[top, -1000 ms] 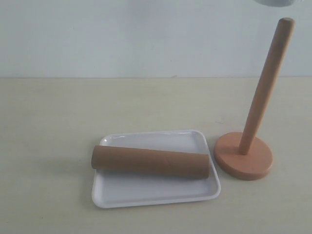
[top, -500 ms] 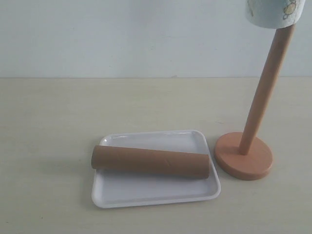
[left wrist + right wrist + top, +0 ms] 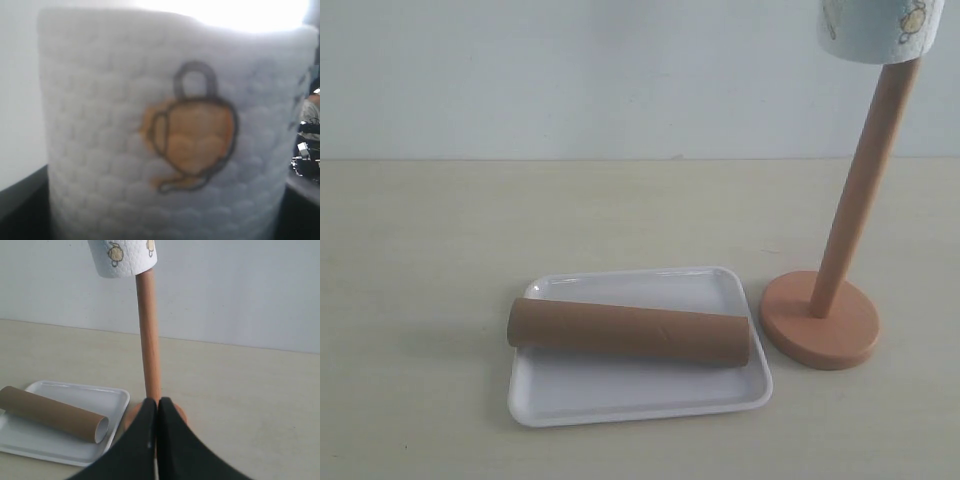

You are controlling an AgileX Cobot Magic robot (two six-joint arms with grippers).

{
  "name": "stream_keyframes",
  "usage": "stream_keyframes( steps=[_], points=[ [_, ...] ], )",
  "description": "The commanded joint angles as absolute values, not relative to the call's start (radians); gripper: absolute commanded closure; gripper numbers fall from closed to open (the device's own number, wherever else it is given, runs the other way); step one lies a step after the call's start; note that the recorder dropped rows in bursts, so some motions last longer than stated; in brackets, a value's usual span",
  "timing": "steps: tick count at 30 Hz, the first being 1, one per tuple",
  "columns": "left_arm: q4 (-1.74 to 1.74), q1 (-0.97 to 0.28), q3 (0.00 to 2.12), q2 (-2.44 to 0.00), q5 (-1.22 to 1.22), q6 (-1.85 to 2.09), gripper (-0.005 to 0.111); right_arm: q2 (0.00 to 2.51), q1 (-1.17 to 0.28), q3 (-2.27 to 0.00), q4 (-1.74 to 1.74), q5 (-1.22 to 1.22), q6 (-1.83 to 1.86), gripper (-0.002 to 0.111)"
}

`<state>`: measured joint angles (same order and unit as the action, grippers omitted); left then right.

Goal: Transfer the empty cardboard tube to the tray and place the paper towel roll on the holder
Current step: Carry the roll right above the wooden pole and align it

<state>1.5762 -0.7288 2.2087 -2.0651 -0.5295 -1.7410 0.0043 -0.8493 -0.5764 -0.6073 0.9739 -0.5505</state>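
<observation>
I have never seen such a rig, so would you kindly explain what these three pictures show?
It is a robot with two arms, each ending in a hand. One picture looks from outside at the table; the other two come from cameras on the wrists. A brown cardboard tube lies across a white tray, beside a wooden holder. The left hand grips the paper towel roll at the top of the holder's post. The right hand is shut and empty.

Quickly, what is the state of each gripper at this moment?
Left gripper: closed around the thick white printed paper towel roll, holding it.
Right gripper: closed, holding nothing.
</observation>
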Motion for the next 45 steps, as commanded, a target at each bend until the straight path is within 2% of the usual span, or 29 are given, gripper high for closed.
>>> stream_keyframes(
  steps=[1, 13, 21, 45],
  points=[
    [1.634, -0.745, 2.217, -2.060, -0.523, -1.781, 0.103, 0.000, -0.847, -0.583, -0.610, 0.970, -0.544, 0.108],
    [1.626, -0.760, 2.367, -2.139, -0.527, -1.821, 0.103, 0.000, -0.847, -0.583, -0.610, 0.970, -0.544, 0.108],
    [1.744, -0.763, 2.371, -2.152, -0.527, -1.915, 0.103, 0.000, -0.847, -0.583, -0.610, 0.970, -0.544, 0.108],
    [1.744, -0.763, 2.366, -2.311, -0.534, -1.917, 0.103, 0.000, -0.847, -0.583, -0.610, 0.961, -0.544, 0.108]
  ],
)
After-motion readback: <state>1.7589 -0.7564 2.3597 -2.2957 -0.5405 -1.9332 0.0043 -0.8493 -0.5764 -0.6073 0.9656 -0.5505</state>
